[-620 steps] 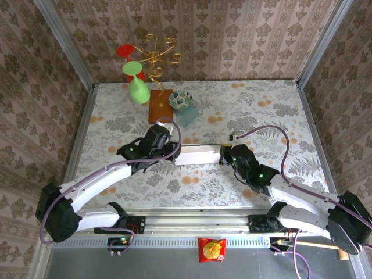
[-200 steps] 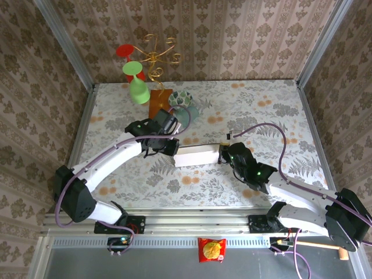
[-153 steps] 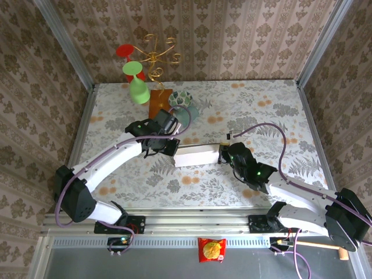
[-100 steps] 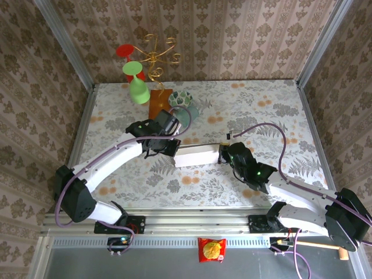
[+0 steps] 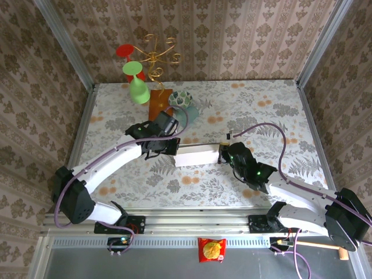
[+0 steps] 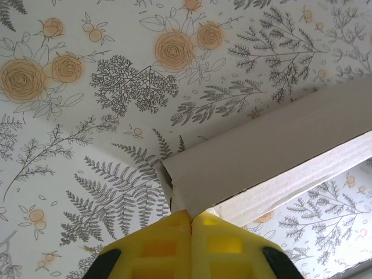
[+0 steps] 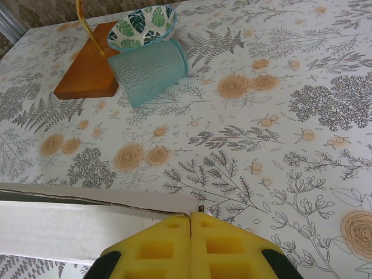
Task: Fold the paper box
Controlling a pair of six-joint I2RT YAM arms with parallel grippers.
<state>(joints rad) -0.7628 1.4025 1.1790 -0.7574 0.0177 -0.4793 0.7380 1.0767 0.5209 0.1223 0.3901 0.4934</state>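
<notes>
Top external: paper box (image 5: 196,156) lies between left fingers (image 6: 163,247) and right fingers (image 7: 163,247), each pinching an end.

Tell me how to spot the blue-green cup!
Look at the far side of the flowery table, where a brown wooden board lies. Right beside the board are a bowl painted with green leaves and the cup. The cup is the plain teal one with a bumpy skin, tipped over on its side.

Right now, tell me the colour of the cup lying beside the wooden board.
The cup is teal; the right wrist view shows it best.
</notes>
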